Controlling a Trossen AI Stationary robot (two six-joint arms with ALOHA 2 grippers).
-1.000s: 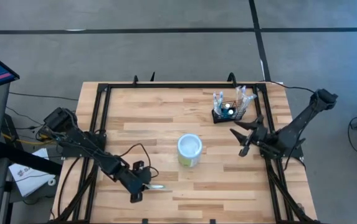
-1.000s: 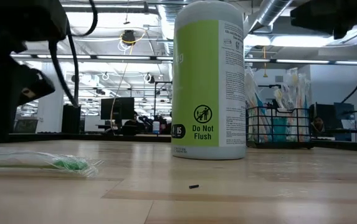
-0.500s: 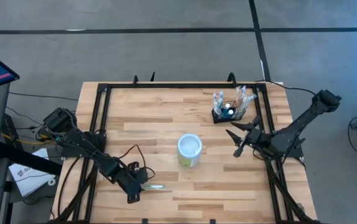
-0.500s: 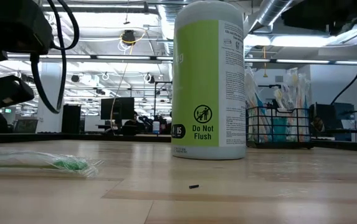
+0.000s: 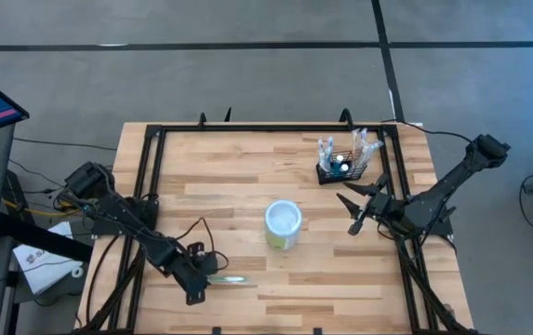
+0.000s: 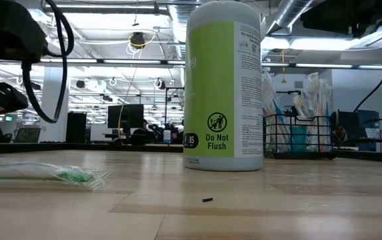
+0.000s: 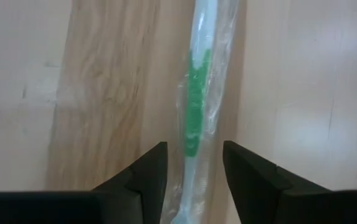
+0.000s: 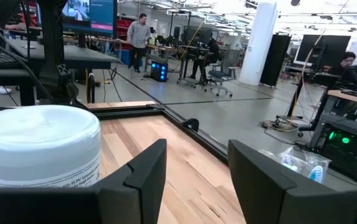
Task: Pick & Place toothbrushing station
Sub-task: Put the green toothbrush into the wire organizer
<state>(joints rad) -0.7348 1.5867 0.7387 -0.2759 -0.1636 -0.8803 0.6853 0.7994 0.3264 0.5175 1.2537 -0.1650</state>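
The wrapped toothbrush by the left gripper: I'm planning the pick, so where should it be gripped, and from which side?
Probably mid-handle, from straight above. The toothbrush lies flat on the table in a clear wrapper, long and thin, so only its narrow width fits between fingers. In the left wrist view the left gripper is open, its fingers either side of the green grip section, already lined up across the handle.
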